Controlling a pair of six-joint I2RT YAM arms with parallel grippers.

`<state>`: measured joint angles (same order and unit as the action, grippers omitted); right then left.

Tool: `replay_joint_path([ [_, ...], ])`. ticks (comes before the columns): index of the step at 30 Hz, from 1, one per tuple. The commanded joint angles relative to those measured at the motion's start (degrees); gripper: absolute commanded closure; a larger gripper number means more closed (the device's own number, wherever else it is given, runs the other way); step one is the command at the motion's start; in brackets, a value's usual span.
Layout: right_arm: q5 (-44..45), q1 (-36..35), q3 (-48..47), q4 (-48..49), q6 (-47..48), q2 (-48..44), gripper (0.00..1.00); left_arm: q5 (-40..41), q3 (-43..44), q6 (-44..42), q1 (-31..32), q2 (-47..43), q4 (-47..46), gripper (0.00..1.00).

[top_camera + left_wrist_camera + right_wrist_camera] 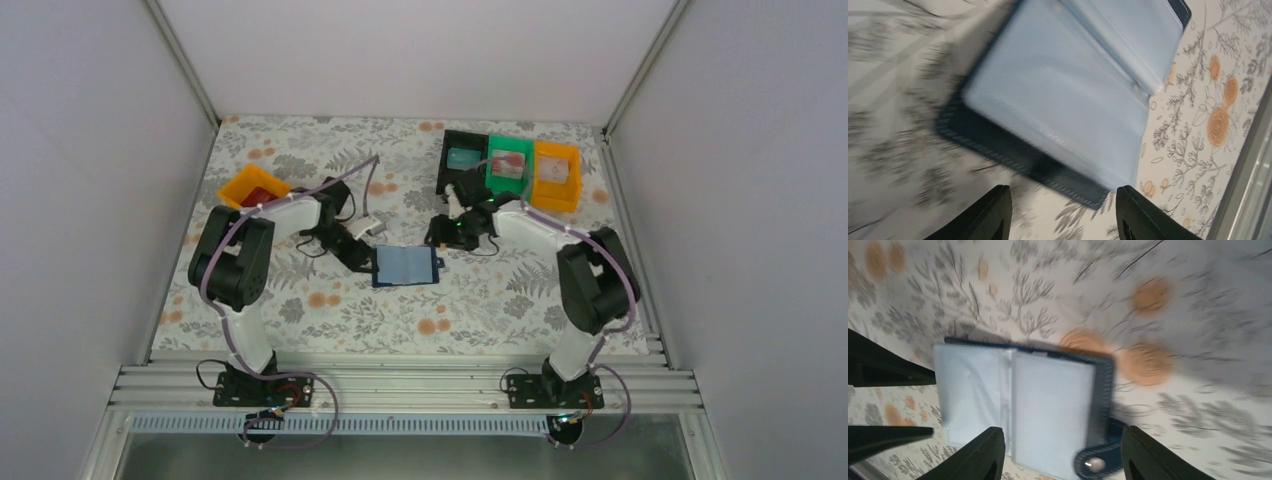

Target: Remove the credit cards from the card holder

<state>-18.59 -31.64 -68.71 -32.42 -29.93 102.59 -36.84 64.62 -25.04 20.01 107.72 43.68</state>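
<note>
Left gripper: fingers apart, nothing between them, just off the card holder's left edge.
Right gripper: fingers spread, holding nothing, over the tab side.
Card holder: lies open and flat mid-table, long axis left-right, closure tab pointing right.
Unclear: both wrist views are blurred, and the sleeve contents cannot be made out.
</note>
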Motion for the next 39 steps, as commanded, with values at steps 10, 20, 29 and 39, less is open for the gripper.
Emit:
replay_joint_path([
  [10,10.22,31.09,24.13,28.02,5.33,-43.70,0.01,11.29,8.06,3.26,-20.73,-18.87,-3.05,0.00],
  [20,34.04,33.55,52.45,64.28,12.04,-54.11,0.01,35.17,1.53,24.24,-24.91,-29.56,-35.19,0.00],
  [29,29.28,34.07,59.22,83.84,18.87,-39.47,0.01,36.76,-24.73,19.06,-24.93,-31.21,-65.55,0.00],
  [39,25.29,34.33,58.36,88.98,23.25,-33.22,0.01,29.42,-42.97,18.45,-24.75,-26.24,-93.53,0.00],
])
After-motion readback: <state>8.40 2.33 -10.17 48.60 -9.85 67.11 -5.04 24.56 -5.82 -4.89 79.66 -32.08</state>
